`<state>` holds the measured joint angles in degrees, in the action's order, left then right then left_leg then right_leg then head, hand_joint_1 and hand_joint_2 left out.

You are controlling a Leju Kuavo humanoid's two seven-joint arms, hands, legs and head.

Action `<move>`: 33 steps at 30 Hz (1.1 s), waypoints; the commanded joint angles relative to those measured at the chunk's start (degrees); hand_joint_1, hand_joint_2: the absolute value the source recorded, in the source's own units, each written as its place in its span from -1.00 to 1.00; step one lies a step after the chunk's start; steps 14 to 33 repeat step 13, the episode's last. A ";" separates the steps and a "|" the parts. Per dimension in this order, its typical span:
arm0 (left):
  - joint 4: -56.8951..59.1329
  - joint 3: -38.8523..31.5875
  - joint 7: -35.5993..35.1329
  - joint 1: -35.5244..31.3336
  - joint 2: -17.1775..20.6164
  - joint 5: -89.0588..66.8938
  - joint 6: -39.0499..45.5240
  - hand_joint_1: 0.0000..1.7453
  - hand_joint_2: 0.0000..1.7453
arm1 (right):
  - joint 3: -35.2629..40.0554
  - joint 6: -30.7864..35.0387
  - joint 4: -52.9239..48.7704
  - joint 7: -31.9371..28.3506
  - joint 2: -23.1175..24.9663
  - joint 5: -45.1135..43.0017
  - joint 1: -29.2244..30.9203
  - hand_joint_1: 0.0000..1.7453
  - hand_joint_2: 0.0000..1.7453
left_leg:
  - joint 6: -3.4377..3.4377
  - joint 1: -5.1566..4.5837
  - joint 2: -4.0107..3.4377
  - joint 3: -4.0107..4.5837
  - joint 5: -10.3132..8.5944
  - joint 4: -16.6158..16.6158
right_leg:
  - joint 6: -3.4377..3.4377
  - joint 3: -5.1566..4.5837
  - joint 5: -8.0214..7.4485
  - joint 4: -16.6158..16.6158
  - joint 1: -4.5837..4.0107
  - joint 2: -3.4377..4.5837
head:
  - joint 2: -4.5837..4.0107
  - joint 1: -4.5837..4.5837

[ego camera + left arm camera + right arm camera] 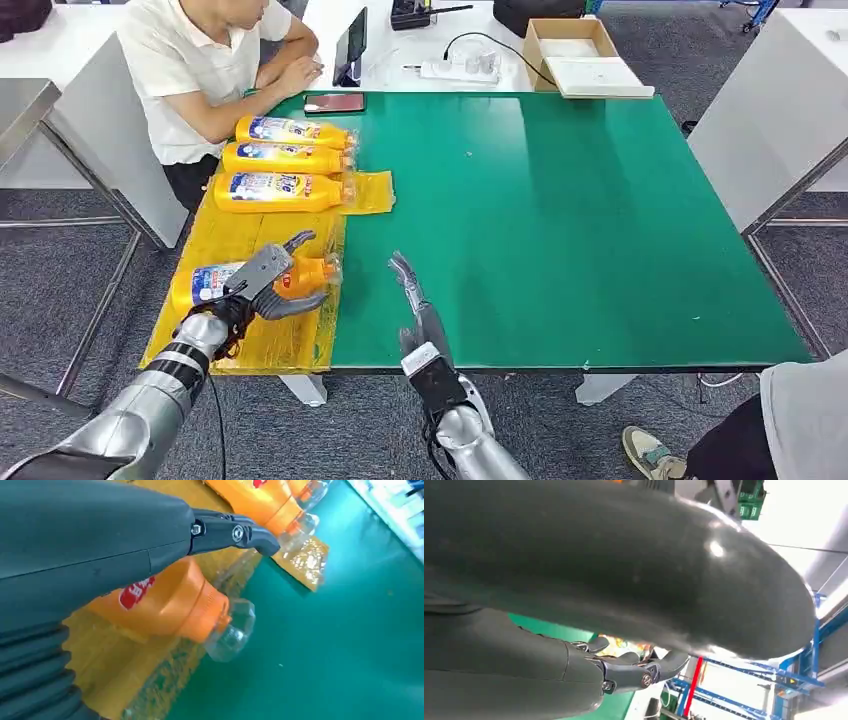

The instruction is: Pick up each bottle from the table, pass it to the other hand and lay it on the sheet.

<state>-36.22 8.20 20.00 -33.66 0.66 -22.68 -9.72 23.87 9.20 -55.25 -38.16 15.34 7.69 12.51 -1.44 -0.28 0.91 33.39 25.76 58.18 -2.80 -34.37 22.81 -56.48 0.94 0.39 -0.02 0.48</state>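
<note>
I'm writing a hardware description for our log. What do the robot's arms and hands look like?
Both arms are silver metal with rounded segments. The left hand has a light grey back, dark fingers and a black ribbed wrist cover, with a thin black cable beside the forearm. The right hand is dark grey above a pale wrist block.

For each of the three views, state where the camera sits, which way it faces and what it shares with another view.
Head: high on the body, looking down at the green table; both arms show.
Left wrist: behind the left hand, facing the nearest bottle, also seen from the head.
Right wrist: behind the right hand, tilted upward; the table shared.
</note>
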 commanded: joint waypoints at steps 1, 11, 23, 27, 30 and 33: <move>-26.45 1.20 4.19 9.86 -0.02 8.51 11.85 -1.00 1.00 | 0.83 1.34 0.95 -1.84 -2.53 0.37 0.30 -1.00 -1.00 | 0.08 0.08 -0.06 -0.01 0.04 -0.01 | 0.09 0.02 0.03 0.03 -0.08 -0.02 | 0.00 0.00; -45.37 -0.17 6.50 14.05 -0.60 20.36 15.51 -1.00 1.00 | 0.29 2.14 -0.97 -1.84 -3.31 0.09 -0.64 -1.00 -1.00 | 0.07 0.08 -0.10 0.31 0.05 0.02 | 0.08 -0.30 0.03 0.01 -0.08 0.00 | 0.00 0.00; -50.09 -1.14 3.91 16.15 -2.77 28.42 14.52 -1.00 1.00 | -0.51 2.42 -9.13 -1.84 -3.85 -3.12 -3.99 -1.00 1.00 | 0.09 0.10 -0.07 0.38 0.06 0.07 | 0.09 -0.37 0.05 -0.02 -0.10 -0.05 | 0.00 -0.02; -50.09 -1.14 3.91 16.15 -2.77 28.42 14.52 -1.00 1.00 | -0.51 2.42 -9.13 -1.84 -3.85 -3.12 -3.99 -1.00 1.00 | 0.09 0.10 -0.07 0.38 0.06 0.07 | 0.09 -0.37 0.05 -0.02 -0.10 -0.05 | 0.00 -0.02; -50.09 -1.14 3.91 16.15 -2.77 28.42 14.52 -1.00 1.00 | -0.51 2.42 -9.13 -1.84 -3.85 -3.12 -3.99 -1.00 1.00 | 0.09 0.10 -0.07 0.38 0.06 0.07 | 0.09 -0.37 0.05 -0.02 -0.10 -0.05 | 0.00 -0.02; -50.09 -1.14 3.91 16.15 -2.77 28.42 14.52 -1.00 1.00 | -0.51 2.42 -9.13 -1.84 -3.85 -3.12 -3.99 -1.00 1.00 | 0.09 0.10 -0.07 0.38 0.06 0.07 | 0.09 -0.37 0.05 -0.02 -0.10 -0.05 | 0.00 -0.02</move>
